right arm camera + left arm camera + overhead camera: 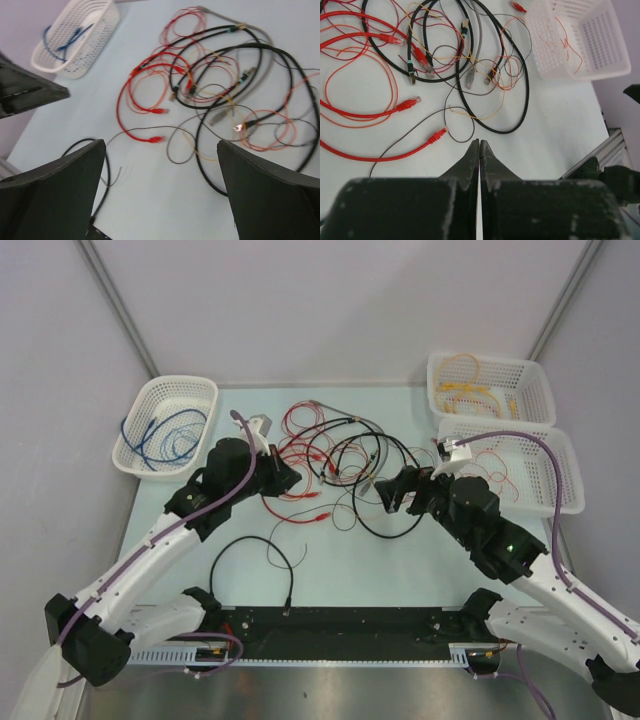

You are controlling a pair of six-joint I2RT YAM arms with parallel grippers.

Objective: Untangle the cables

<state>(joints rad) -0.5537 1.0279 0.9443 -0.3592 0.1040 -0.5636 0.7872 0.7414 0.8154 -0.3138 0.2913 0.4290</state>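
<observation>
Item: cables [335, 465], red, orange-yellow, black and grey, thin, with small plugs. They lie in one loose heap on the table [400, 570], at its middle toward the far edge, with loops crossing over and under one another and the black ones ringed around the red and yellow; not yet untangled. Item: black loop [250, 562], single, near the near edge, well apart from the heap and crossing only a thin dark wire; presumably laid there because it is nearly free. Item: left basket [205, 415], far left corner, holding blue cables [160, 435]. Item: far basket [485, 357], far right corner, holding yellow cables [470, 390]. Item: near basket [573, 480], just beside it along the right edge, holding red wire [497, 480]. The contents suggest sorting by colour, so each freed strand likely goes to the matching basket. Item: left gripper [479, 150], jaws pressed flat together with nothing visible between them, pointed at the heap's left side beside a red plug end [439, 134]; likely placed to nudge a strand or reopen on one. Item: right gripper [161, 150], jaws spread wide and holding nothing, poised over the heap's right side; likely set to take a cable while the other arm pulls against it.
</observation>
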